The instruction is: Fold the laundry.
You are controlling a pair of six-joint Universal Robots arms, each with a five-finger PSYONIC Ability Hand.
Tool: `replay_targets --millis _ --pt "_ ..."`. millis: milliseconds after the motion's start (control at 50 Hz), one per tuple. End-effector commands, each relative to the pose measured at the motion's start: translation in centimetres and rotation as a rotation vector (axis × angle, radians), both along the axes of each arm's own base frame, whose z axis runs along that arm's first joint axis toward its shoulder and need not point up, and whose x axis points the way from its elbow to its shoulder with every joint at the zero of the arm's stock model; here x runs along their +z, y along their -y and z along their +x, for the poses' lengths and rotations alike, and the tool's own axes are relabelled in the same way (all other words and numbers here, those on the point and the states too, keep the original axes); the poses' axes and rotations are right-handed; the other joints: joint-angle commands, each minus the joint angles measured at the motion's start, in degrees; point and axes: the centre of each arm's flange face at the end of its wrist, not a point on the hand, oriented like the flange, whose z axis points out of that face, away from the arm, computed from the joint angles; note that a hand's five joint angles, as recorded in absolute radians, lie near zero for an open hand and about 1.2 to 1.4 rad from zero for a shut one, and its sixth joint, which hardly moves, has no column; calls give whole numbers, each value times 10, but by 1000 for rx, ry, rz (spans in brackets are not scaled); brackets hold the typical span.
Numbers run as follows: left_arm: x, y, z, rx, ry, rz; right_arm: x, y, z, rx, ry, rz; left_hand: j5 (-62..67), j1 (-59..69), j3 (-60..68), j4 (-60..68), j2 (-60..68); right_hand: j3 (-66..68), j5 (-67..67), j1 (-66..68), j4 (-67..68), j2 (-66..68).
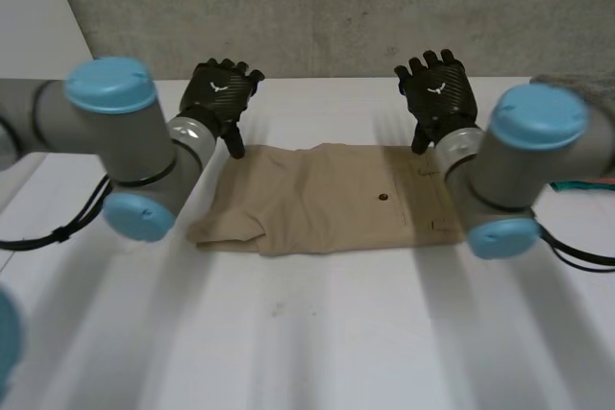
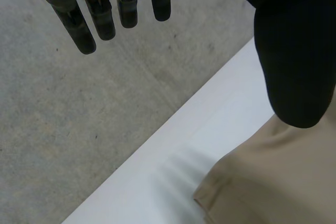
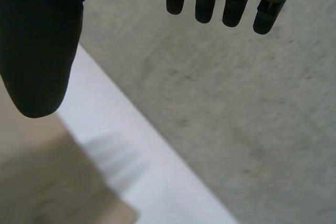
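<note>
A folded pair of tan trousers (image 1: pixel 332 197) lies flat across the middle of the white table (image 1: pixel 317 333), with a small dark button on top. My left hand (image 1: pixel 221 91) hovers over the far left corner of the cloth, fingers (image 2: pixel 89 19) straight and spread, thumb pointing down near the tan edge (image 2: pixel 273 177). Over the far right corner my right hand (image 1: pixel 438 88) hangs the same way, its fingers (image 3: pixel 231 3) straight and nothing between them and the thumb. A tan corner (image 3: pixel 47 182) lies under that thumb.
A grey concrete wall (image 1: pixel 317 7) rises just behind the table's far edge. Something teal (image 1: pixel 586 184) lies at the table's right side, behind my right arm. Bare white table stretches in front of the trousers.
</note>
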Motion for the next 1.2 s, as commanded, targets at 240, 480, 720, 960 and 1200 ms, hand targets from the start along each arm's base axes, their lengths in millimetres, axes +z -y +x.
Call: replay_targets --millis 240,480,720,960,1200 --pt "-3 -72 33 -122 -112 78 -75 -43 -59 -62 -74 492 -28 -7 -22 -16 -18 121 115 112 119 120" --pt "8 -72 43 -75 -152 87 -51 0 -107 -381 -359 228 -28 -7 -22 -16 -18 678 672 670 677 677" --pt "20 -78 55 -66 -183 86 -26 -82 40 311 -426 -353 -28 -7 -22 -16 -18 678 672 670 677 677" --pt "20 -77 48 -67 -172 88 -36 -120 56 514 -344 -114 -28 -7 -22 -16 -18 -22 -28 -30 -23 -23" --pt "41 -76 -2 -142 -181 53 43 -50 -4 271 260 167 -28 -7 -22 -16 -18 -22 -28 -30 -23 -23"
